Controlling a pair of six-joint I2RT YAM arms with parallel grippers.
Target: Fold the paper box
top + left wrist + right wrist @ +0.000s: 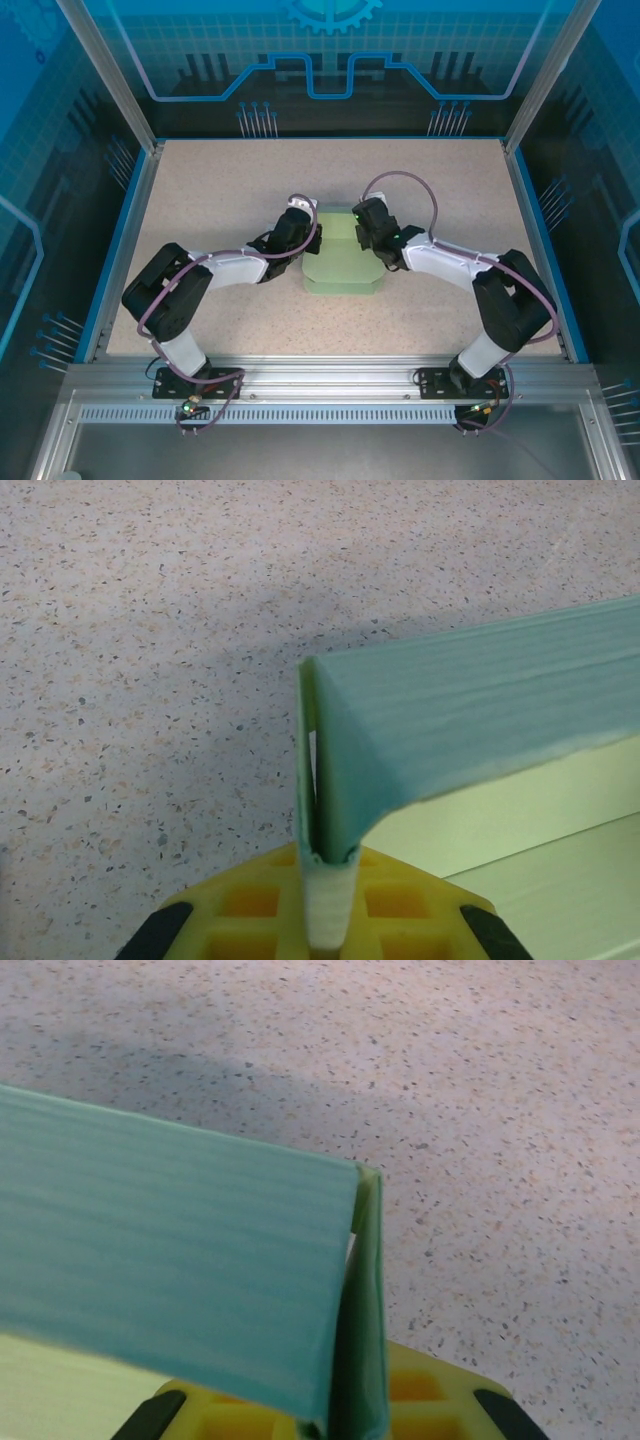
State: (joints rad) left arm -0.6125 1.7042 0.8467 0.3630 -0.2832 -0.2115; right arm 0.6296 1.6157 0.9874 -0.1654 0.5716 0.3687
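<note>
Box (342, 262) is pinched at opposite raised ends by left pincer (328, 905) and right pincer (352, 1410), both narrow, equally near.

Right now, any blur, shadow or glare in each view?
Top external: evenly lit and sharp, no glare on the table, the paper box pale but distinct. Left wrist: the table's speckle is crisp, the box edge nearest the lens soft, a grey shadow behind it. Right wrist: the same softness close up, a shadow band across the upper left.

Overhead looks down; wrist cameras (close) share paper box (480, 710).
</note>
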